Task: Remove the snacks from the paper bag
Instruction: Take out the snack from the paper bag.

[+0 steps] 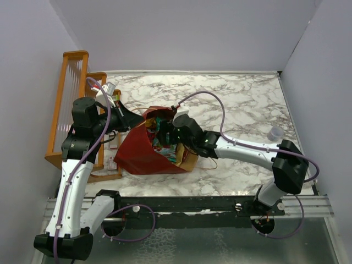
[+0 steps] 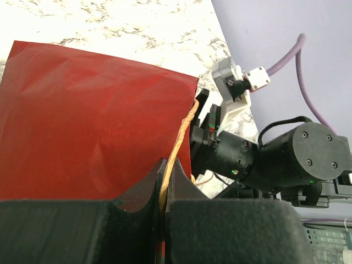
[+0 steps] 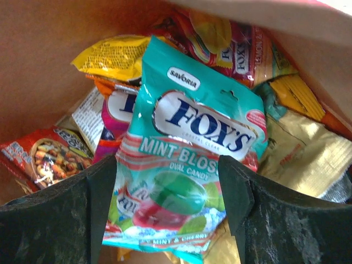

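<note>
Left gripper (image 2: 163, 173) is pressed together on the twisted paper handle (image 2: 177, 137) of the dark red paper bag (image 1: 137, 154), at the centre of the top view. Right gripper (image 3: 168, 179), inside the bag mouth, is spread wide. Its fingers flank the teal Fox's mint candy pouch (image 3: 198, 121), which lies atop other snack packets (image 3: 49, 154); contact cannot be confirmed.

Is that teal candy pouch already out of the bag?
No, the teal pouch lies among other packets inside the paper bag, between the fingers of the right gripper.
</note>
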Available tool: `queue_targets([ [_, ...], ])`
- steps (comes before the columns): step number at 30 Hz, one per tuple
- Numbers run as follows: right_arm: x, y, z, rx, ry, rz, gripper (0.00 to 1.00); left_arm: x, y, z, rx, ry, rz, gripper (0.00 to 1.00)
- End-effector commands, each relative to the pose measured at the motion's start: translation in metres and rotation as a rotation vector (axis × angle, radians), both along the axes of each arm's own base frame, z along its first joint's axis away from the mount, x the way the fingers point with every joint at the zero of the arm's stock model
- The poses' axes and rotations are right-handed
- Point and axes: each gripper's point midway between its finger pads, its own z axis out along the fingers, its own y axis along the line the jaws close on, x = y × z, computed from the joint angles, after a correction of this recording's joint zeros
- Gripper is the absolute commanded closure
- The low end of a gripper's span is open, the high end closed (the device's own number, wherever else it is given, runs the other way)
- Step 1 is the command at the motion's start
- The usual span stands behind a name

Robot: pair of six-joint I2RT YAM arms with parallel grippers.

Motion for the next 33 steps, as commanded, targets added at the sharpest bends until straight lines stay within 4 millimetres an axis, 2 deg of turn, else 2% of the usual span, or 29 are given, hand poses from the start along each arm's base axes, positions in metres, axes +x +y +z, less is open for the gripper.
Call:
queue_targets([
  [1,0.012,0.018,0.006,0.019,0.004,-0.015,0.25,-0.003,-0.003,0.008,-0.016,-0.027,-0.021,1.00],
  [5,0.019,0.027,-0.009,-0.037,0.012,-0.008,0.26,-0.002,-0.004,0.008,-0.015,-0.025,-0.021,1.00],
  [7,0.021,0.030,-0.016,-0.059,0.019,-0.006,0.32,-0.002,-0.004,0.007,-0.015,-0.022,-0.021,1.00],
  [9,0.021,0.029,-0.019,-0.076,0.028,-0.010,0.45,-0.002,-0.004,0.007,-0.014,-0.021,-0.020,1.00],
  [11,0.018,0.024,-0.015,-0.072,0.026,-0.007,0.63,-0.002,-0.004,0.007,-0.012,-0.020,-0.019,1.00],
  [13,0.014,0.021,-0.004,-0.034,-0.003,0.010,0.79,-0.002,-0.003,0.005,-0.007,-0.018,-0.015,1.00],
  [16,0.007,0.017,0.016,0.013,-0.032,0.036,0.91,0.000,-0.002,0.004,0.000,-0.018,-0.011,1.00],
  [19,0.000,0.013,0.036,0.054,-0.052,0.057,0.98,0.000,-0.001,0.006,0.002,-0.027,-0.007,1.00],
  [28,-0.015,-0.005,0.106,0.202,-0.128,0.073,0.99,-0.004,0.000,0.011,-0.005,-0.044,0.001,1.00],
  [33,-0.027,-0.034,0.154,0.266,-0.201,0.053,0.99,-0.005,0.001,0.012,-0.003,-0.056,0.012,1.00],
])
